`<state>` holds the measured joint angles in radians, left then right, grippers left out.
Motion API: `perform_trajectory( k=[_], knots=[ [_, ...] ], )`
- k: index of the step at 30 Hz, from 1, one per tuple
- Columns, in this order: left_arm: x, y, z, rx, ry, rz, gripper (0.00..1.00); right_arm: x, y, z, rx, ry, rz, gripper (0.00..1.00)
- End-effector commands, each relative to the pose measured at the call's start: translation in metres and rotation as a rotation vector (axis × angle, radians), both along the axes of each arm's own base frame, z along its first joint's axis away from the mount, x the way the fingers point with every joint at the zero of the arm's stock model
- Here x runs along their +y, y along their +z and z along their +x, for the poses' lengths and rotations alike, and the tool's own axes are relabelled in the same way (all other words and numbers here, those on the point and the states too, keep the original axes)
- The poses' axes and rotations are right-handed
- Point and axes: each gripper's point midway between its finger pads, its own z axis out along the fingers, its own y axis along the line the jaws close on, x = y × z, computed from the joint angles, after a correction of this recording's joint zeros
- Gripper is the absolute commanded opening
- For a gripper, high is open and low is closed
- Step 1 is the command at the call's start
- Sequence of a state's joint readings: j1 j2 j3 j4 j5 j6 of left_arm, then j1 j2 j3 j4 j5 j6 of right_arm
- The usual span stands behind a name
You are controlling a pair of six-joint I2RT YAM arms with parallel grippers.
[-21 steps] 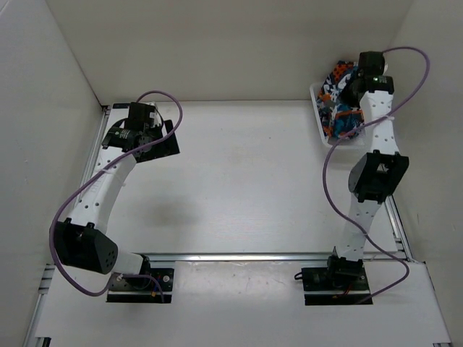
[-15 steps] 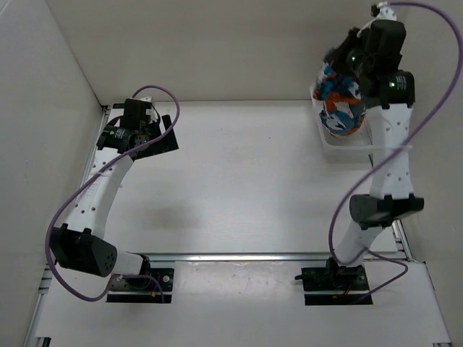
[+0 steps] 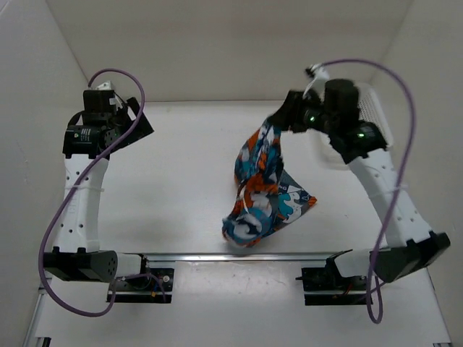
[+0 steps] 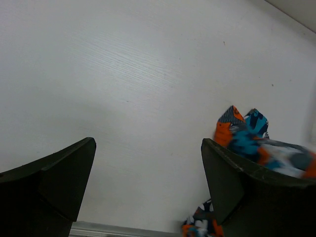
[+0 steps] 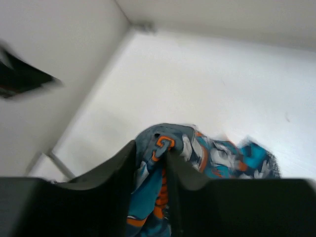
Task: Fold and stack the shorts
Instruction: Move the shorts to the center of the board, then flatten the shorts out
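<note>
The shorts point(image 3: 264, 188) are a bunched patchwork of teal, orange, navy and white. They hang over the middle of the table from my right gripper point(image 3: 278, 121), their lower end near the front rail. In the right wrist view, grey and teal fabric of the shorts point(image 5: 217, 153) is between the two opening dark fingers of the right gripper point(image 5: 150, 148). My left gripper point(image 3: 137, 123) is raised at the back left, open and holding nothing. In the left wrist view, the left gripper point(image 4: 148, 148) has bare table between its fingers, and the shorts point(image 4: 247, 138) show past the right finger.
A white mesh basket point(image 3: 372, 108) stands at the back right, partly behind the right arm. White walls close in the table at the left, back and right. A metal rail point(image 3: 217, 256) runs along the front edge between the arm bases.
The right arm has lifted the shorts out of the basket and swung them left over the table's middle, where they now hang higher. The left arm has risen toward the back left.
</note>
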<state>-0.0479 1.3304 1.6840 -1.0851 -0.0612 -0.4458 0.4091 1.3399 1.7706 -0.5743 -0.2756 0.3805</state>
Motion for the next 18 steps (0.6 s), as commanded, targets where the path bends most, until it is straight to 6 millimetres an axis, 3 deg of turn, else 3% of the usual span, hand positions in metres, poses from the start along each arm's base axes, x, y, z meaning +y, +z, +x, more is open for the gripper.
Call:
perform_trajectory(
  k=[1,3,5,7,8,9,11,13,15,17,18],
  knots=[
    [-0.01,0.01,-0.018,-0.018,-0.047,-0.042,1.0,-0.023,-0.146,0.019,0.307,-0.11,-0.175,0.56],
    [-0.023,-0.011,-0.023,0.04,-0.106,-0.047,1.0,-0.053,-0.171,0.023,0.399,-0.213,-0.2,0.62],
    [-0.04,-0.037,-0.027,0.101,-0.163,-0.054,1.0,-0.06,-0.178,0.021,0.427,-0.227,-0.208,0.64],
    [-0.055,-0.05,-0.032,0.117,-0.179,-0.108,1.0,-0.065,-0.182,0.018,0.436,-0.248,-0.223,0.64],
    [-0.063,-0.059,-0.032,0.128,-0.197,-0.124,1.0,-0.062,-0.186,0.015,0.443,-0.237,-0.229,0.64],
    [-0.083,-0.081,-0.037,0.171,-0.23,-0.152,0.99,-0.05,-0.196,0.003,0.462,-0.205,-0.247,0.64],
    [-0.113,-0.095,-0.049,0.214,-0.329,-0.18,0.94,-0.03,-0.207,-0.016,0.492,-0.145,-0.264,0.66],
    [-0.137,-0.116,-0.063,0.272,-0.408,-0.206,0.86,-0.016,-0.227,-0.034,0.55,-0.107,-0.283,0.73],
    [-0.171,-0.136,-0.087,0.343,-0.542,-0.233,0.86,0.004,-0.247,-0.051,0.587,-0.051,-0.322,0.8],
    [-0.196,-0.151,-0.105,0.413,-0.655,-0.266,0.91,0.007,-0.271,-0.06,0.647,-0.065,-0.359,0.81],
    [-0.21,-0.159,-0.122,0.448,-0.715,-0.248,0.94,0.007,-0.274,-0.06,0.66,-0.07,-0.359,0.83]
  ],
)
